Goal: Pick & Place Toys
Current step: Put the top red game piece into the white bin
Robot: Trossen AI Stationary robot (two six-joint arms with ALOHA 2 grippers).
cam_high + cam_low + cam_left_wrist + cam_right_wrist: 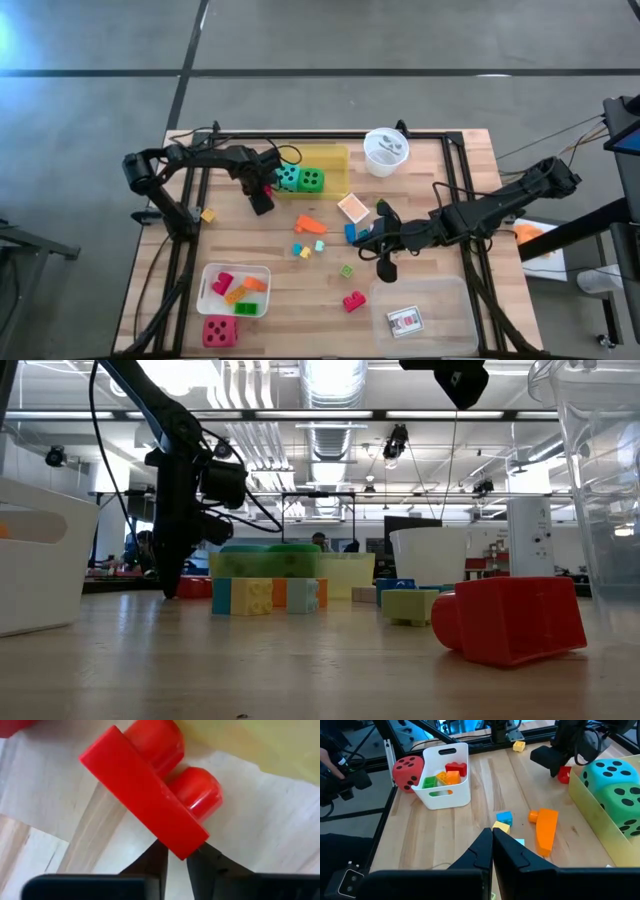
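Left end effector (262,190), in the upper left of the overhead frame, has its fingers pinched narrow on the corner of a small red block (150,785); its wrist camera shows the two dark fingertips (155,865) meeting right at the block's lower edge, two round studs facing away. That block sits on the table (420,190) just beside the yellow tray (335,160), which already holds the teal die (288,178) and the green die (311,181). Whether the block is off the wood yet I cannot tell.

Right end effector (385,262), at centre right of the overhead frame, hangs over the table with its fingers pressed together and nothing between them. Below it in its own camera lie an orange block (546,827), a blue block (504,817) and a yellow block (501,826), loose on the table.

Further out, the white tray (210,285) at lower left has several blocks inside, and the red die (220,330) rests against its lower side.

To my eye this is the grasp step. Next it calls for a lift clear of the tray wall, then a carry toward a tray; the hold looks thin, on one corner only, so the block could twist or slip
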